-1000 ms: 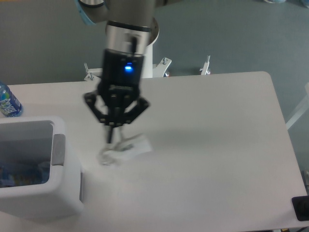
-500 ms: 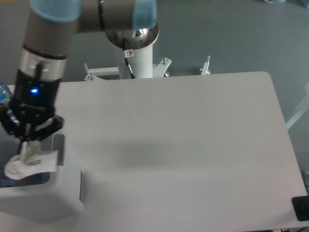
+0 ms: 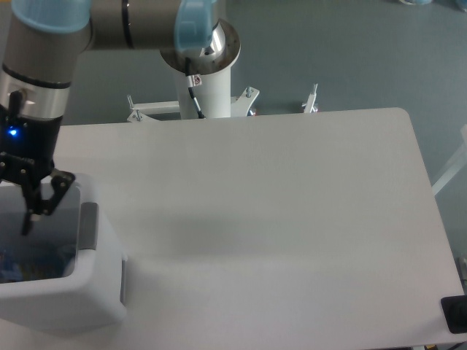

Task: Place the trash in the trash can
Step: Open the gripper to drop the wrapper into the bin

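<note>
White plastic fills the lower left of the frame — the trash can (image 3: pixel 87 292), its grey strip (image 3: pixel 88 227) on the rim facing right. Through the opening I catch a bit of blue and colour at the bottom, too dim to name; the paper wad is nowhere visible, so I judge it lies inside. My gripper (image 3: pixel 25 211) hangs over the opening at the left edge, one finger (image 3: pixel 55 195) angled outward, jaws spread and holding nothing. Risk from here — a careless retreat could clip the rim and shove the can along the table (image 3: pixel 292 219).
</note>
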You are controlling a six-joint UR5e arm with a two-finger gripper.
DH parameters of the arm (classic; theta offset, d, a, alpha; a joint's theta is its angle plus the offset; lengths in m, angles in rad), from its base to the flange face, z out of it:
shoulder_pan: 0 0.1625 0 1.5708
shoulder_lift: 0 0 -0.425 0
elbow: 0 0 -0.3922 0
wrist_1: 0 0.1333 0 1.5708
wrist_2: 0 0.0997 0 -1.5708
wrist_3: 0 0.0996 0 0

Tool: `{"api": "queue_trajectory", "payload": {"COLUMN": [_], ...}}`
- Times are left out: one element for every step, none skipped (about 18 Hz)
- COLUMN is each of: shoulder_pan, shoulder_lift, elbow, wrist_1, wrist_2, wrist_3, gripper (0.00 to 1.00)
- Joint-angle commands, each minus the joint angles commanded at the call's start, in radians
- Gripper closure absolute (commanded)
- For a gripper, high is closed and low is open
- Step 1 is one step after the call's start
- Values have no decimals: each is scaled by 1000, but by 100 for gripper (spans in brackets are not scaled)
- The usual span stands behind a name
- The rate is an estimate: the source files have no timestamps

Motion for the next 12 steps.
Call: {"api": "queue_trajectory", "payload": {"shoulder_pan": [20,29,43,61,74,88,121,161,187,204,213,220], "shoulder_lift": [-2,-2,2,6,8,12,34,47,64,80,86,90], "elbow": [14,20,19,14,8,-1,-9,-17,-24,-35,-46,-49], "wrist_1": [0,2,-8,-14,-29,-64,-101,-142,-175,-211,-233,-244], "wrist_2": [55,128,204,254,279,287,290,296,301,313,338,367], "wrist_3": [5,32,95,167,223,270,314,374,446,519,578,598], "gripper": [0,0,0,0,0,0,0,0,0,0,0,0]}}
